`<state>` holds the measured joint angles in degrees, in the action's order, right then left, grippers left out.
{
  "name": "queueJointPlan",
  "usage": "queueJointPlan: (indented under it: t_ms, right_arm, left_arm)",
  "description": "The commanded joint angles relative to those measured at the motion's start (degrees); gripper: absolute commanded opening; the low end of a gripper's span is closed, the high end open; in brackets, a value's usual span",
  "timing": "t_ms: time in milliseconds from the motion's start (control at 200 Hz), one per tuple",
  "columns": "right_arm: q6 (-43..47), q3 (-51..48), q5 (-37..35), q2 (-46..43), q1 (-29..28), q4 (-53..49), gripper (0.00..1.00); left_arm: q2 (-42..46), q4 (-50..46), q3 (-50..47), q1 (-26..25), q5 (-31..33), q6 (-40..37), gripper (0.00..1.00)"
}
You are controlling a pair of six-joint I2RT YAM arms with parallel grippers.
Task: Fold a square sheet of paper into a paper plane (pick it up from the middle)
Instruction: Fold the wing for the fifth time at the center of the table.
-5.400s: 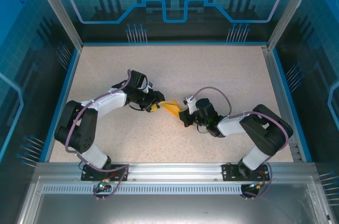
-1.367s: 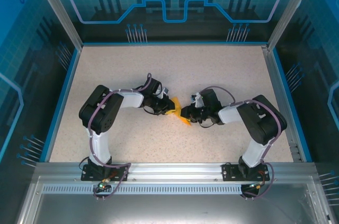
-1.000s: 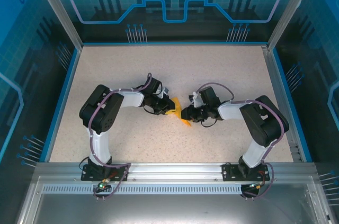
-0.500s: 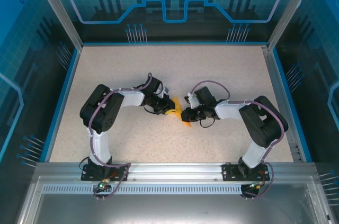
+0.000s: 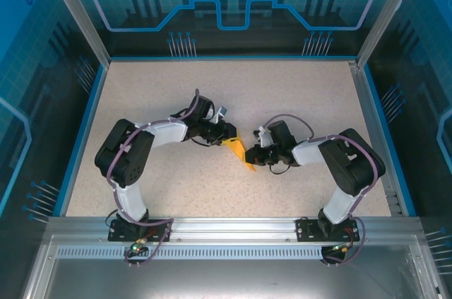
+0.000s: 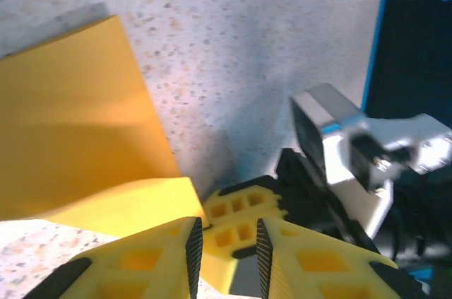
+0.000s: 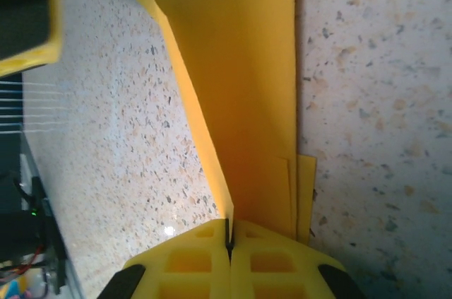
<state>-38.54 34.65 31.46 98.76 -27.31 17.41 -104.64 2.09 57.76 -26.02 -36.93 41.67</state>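
The orange-yellow sheet of paper (image 5: 239,150), folded into a narrow pointed shape with several layers, lies near the middle of the speckled table. My right gripper (image 5: 253,157) is at its right end. In the right wrist view this gripper (image 7: 228,239) is shut on a raised flap of the paper (image 7: 240,66). My left gripper (image 5: 227,132) sits just up-left of the paper. In the left wrist view it (image 6: 224,256) stands open with nothing between its fingers, the paper (image 6: 70,122) lies to its left, and the right gripper's yellow fingers (image 6: 240,215) are just beyond.
The speckled table (image 5: 233,94) has a blue rim (image 5: 85,129) on its sides and back. A metal rail (image 5: 233,227) carries both arm bases at the near edge. Both arms bend inward and almost meet at the paper.
The left gripper has let go of the paper, opened and drawn back a little up the table. The right gripper has closed on the paper's raised flap.
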Motion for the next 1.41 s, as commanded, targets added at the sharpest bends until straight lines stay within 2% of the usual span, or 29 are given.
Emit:
queueJointPlan:
  t_ms: [0, 320, 660, 1186, 1401]
  right_arm:
    - [-5.06, -1.67, 2.19, 1.57, 1.46, 3.82, 0.01]
    - [-8.41, -1.98, 3.38, 2.94, 2.82, 4.39, 0.0]
    - [-9.82, -1.53, 3.58, 4.77, 3.3, 3.42, 0.0]
    - [-7.33, 0.28, 4.41, 6.41, 3.32, -0.09, 0.01]
    - [-6.35, 1.18, 4.4, 3.29, 3.32, -3.76, 0.06]
  left_arm:
    - [0.51, 4.67, -3.04, -0.61, -2.69, 0.15, 0.3]
    - [-2.72, 7.06, -4.5, -3.12, -2.54, 1.21, 0.27]
    - [-5.53, 6.19, -3.97, -3.54, -1.19, 1.0, 0.21]
    - [-8.9, -1.6, -0.56, -3.6, 2.36, 0.32, 0.17]
    - [-9.61, -7.3, 1.23, -3.6, 5.1, -0.45, 0.16]
